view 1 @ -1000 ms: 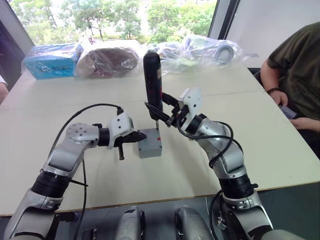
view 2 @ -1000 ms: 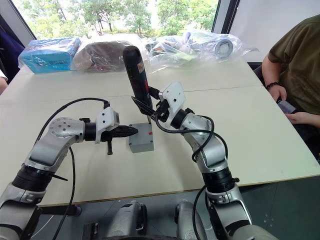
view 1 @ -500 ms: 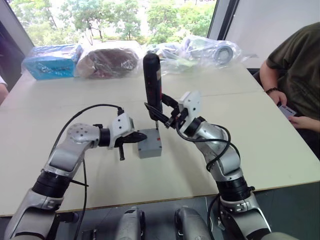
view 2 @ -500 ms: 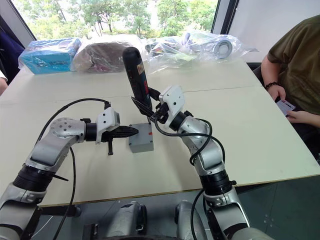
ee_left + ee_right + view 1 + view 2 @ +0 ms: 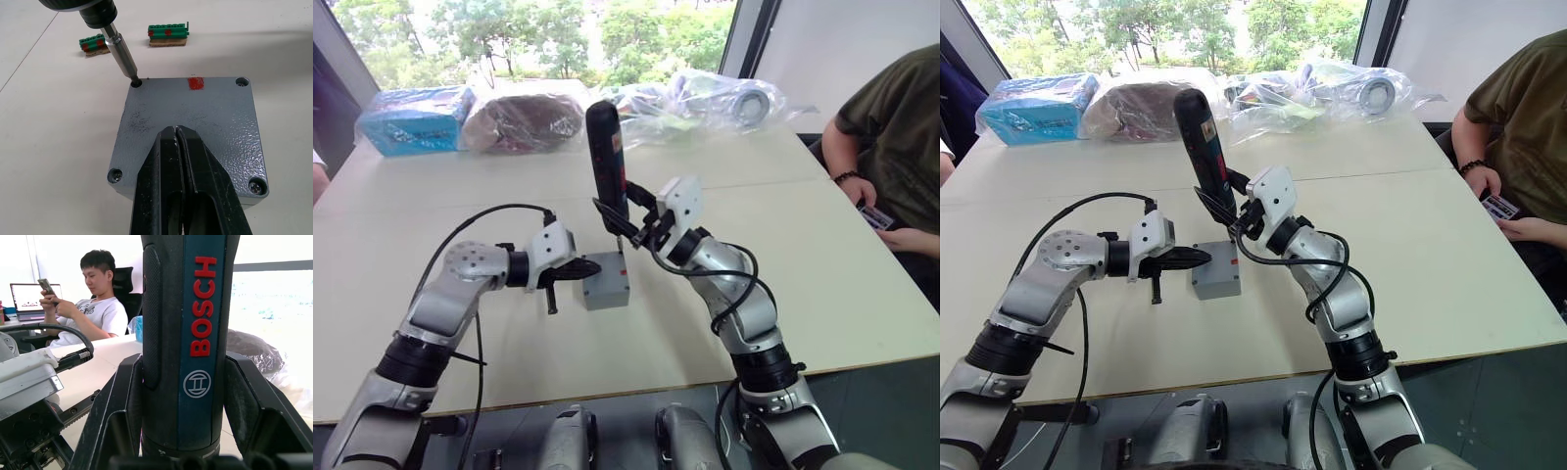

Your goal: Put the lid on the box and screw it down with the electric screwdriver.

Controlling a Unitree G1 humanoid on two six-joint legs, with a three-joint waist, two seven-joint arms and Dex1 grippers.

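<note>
At frame centre, the right claw [image 5: 636,223] grips the electric screwdriver [image 5: 606,164], bit in a corner hole of the lid [image 5: 188,132], where the clenched left claw [image 5: 183,161] rests.

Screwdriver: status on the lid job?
Right tool shut on the screwdriver, bit in a corner hole. Left tool shut, pressing the lid on the box. Nothing in the way.

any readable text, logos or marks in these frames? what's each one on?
"BOSCH", red letters running along the screwdriver, held in the right hand.
Round logo, no letters, below it on the screwdriver.
Red patch, no text, on the lid near one edge.
Blue package at the table's far end: print too small to read.
Laptop screen behind the person: unreadable.
</note>
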